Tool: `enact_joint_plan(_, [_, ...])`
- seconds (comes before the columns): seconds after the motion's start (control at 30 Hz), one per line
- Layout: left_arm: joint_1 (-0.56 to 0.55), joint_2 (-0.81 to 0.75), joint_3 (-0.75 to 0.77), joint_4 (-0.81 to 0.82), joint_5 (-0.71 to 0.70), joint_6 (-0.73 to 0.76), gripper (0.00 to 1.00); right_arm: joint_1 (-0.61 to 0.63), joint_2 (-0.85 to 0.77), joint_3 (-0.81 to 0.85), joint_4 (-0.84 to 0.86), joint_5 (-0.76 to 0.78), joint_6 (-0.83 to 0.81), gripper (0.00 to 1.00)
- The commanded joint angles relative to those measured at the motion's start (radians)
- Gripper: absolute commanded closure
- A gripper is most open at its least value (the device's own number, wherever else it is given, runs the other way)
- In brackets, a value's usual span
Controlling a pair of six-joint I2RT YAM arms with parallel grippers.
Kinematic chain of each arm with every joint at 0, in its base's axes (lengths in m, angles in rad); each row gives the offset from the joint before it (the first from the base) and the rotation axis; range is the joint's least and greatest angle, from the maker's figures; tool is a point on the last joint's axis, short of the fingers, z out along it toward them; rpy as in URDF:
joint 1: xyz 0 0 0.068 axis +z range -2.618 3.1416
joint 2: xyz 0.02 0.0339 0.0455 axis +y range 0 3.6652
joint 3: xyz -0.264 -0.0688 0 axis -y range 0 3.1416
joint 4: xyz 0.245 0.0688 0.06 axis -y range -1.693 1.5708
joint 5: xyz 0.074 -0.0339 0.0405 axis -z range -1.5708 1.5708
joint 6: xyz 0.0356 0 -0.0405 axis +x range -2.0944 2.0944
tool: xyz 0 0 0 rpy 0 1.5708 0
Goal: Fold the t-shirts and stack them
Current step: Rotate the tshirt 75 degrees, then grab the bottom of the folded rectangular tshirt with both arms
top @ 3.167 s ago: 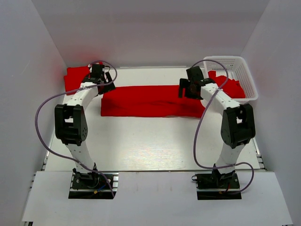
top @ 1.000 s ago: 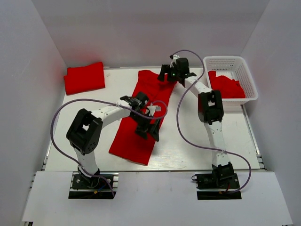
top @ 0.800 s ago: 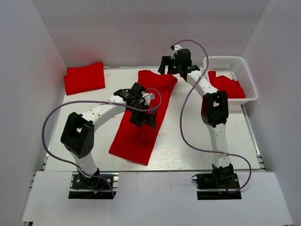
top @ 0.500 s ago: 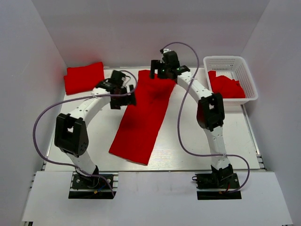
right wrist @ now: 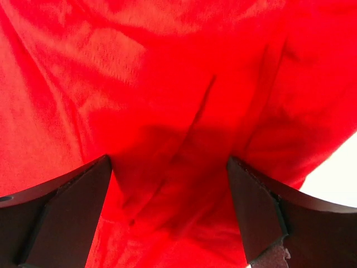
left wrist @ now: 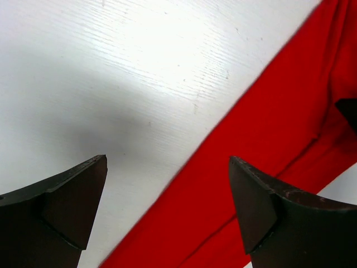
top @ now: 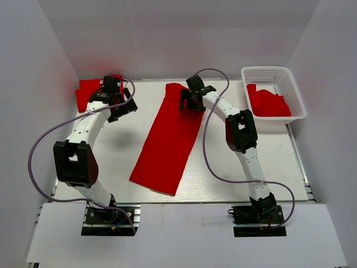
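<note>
A red t-shirt [top: 170, 139], folded into a long strip, lies slantwise on the table from the far middle toward the near left. My right gripper [top: 190, 101] hovers open over its far end; in the right wrist view red cloth [right wrist: 178, 111] fills the space under the open gripper [right wrist: 170, 209]. My left gripper [top: 123, 107] is open over bare table, left of the strip, whose edge [left wrist: 268, 167] shows past the open gripper [left wrist: 167, 206]. A folded t-shirt [top: 88, 92] lies at the far left corner, partly hidden by the left arm.
A white lattice basket [top: 292, 89] at the far right holds more crumpled red t-shirts [top: 269, 102]. White walls enclose the table on the left, back and right. The right arm's cable loops over the table to the right of the strip.
The strip has turned from crosswise to slantwise. My left gripper has swung from over its middle out to the far left. The right gripper has moved left and nearer, over the strip's far end.
</note>
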Motion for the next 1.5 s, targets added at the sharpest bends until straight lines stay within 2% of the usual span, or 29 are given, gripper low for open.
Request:
enact_joint_plan(0.0, [0.032, -0.048, 0.038, 0.011, 0.001, -0.013, 0.0, -0.042, 0.105, 0.079, -0.068, 0.001, -0.008, 0.1])
enact_joint_plan(0.13, [0.041, -0.101, -0.032, 0.041, 0.011, -0.013, 0.0, -0.088, 0.144, 0.089, -0.057, -0.044, -0.028, 0.1])
enact_joint_plan(0.23, [0.041, -0.137, -0.122, 0.101, 0.082, -0.013, 0.0, -0.137, 0.175, 0.107, -0.017, -0.064, -0.054, 0.1])
enact_joint_plan(0.3, [0.041, -0.15, -0.207, 0.164, 0.16, -0.001, 0.0, -0.169, 0.179, 0.112, 0.076, -0.096, -0.106, 0.1])
enact_joint_plan(0.33, [0.041, -0.15, -0.231, 0.181, 0.185, 0.008, 0.0, -0.189, 0.191, 0.131, 0.119, -0.191, -0.122, 0.1])
enact_joint_plan(0.37, [0.041, -0.15, -0.268, 0.213, 0.224, 0.008, 0.0, -0.196, 0.193, 0.138, 0.149, -0.223, -0.155, 0.1])
enact_joint_plan(0.5, [0.018, -0.092, -0.279, 0.193, 0.31, 0.071, 0.0, -0.216, 0.182, 0.161, 0.31, -0.237, -0.237, 0.1])
enact_joint_plan(0.6, [0.018, -0.039, -0.279, 0.179, 0.369, 0.096, 0.0, -0.217, 0.158, 0.17, 0.334, -0.219, -0.356, 0.1])
enact_joint_plan(0.73, [-0.002, -0.03, -0.354, 0.213, 0.43, 0.136, 0.0, -0.217, 0.081, 0.153, 0.291, -0.209, -0.392, 0.1])
enact_joint_plan(0.8, [-0.022, -0.02, -0.365, 0.225, 0.441, 0.191, 0.0, -0.204, -0.02, 0.071, 0.28, -0.176, -0.383, 0.1])
enact_joint_plan(0.93, [-0.087, -0.019, -0.374, 0.192, 0.36, 0.223, 0.0, -0.174, -0.201, -0.029, 0.198, -0.134, -0.363, 0.1])
enact_joint_plan(1.03, [-0.124, -0.053, -0.419, 0.201, 0.317, 0.223, 0.0, -0.152, -0.34, -0.17, 0.128, -0.131, -0.276, 0.1])
enact_joint_plan(1.07, [-0.149, -0.065, -0.428, 0.201, 0.295, 0.223, 0.0, -0.131, -0.376, -0.288, 0.137, -0.131, -0.257, 0.1])
enact_joint_plan(1.13, [-0.187, -0.065, -0.458, 0.201, 0.266, 0.223, 0.0, -0.106, -0.575, -0.617, 0.2, -0.05, -0.183, 0.1])
enact_joint_plan(1.17, [-0.199, -0.065, -0.459, 0.201, 0.266, 0.223, 0.0, -0.088, -0.575, -0.619, 0.205, -0.018, -0.168, 0.1])
enact_joint_plan(1.2, [-0.213, -0.076, -0.472, 0.21, 0.257, 0.214, 0.0, -0.079, -0.685, -0.728, 0.207, 0.007, -0.101, 0.1])
enact_joint_plan(1.3, [-0.273, -0.087, -0.497, 0.241, 0.245, 0.205, 0.0, -0.028, -0.839, -0.981, 0.184, 0.05, -0.033, 0.1])
enact_joint_plan(1.47, [-0.351, -0.098, -0.531, 0.25, 0.154, 0.193, 0.0, 0.064, -0.962, -1.143, 0.092, -0.003, 0.097, 0.1])
